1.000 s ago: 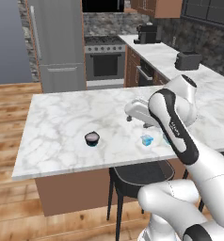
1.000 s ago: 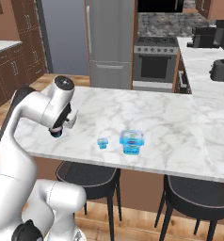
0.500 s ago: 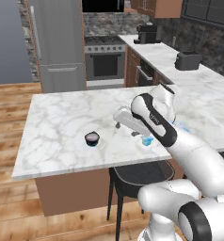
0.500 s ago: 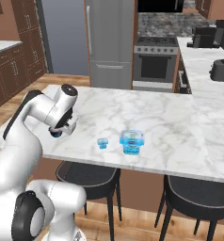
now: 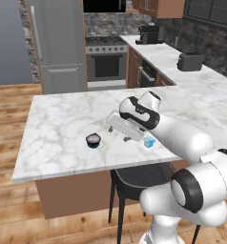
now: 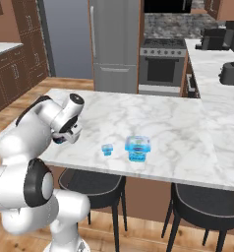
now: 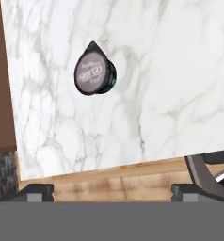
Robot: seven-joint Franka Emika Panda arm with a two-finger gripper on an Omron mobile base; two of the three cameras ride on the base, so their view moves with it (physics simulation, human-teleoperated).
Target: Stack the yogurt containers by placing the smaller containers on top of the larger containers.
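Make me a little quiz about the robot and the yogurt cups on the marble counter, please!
1. True or false: the gripper is holding the dark cup.
2. Which stands nearer the big blue tub: A) the dark cup, B) the tiny blue cup?
3. What is stacked on the big blue tub?

Key: 1 false, its jaws are open and empty. 2 B. 3 nothing yet.
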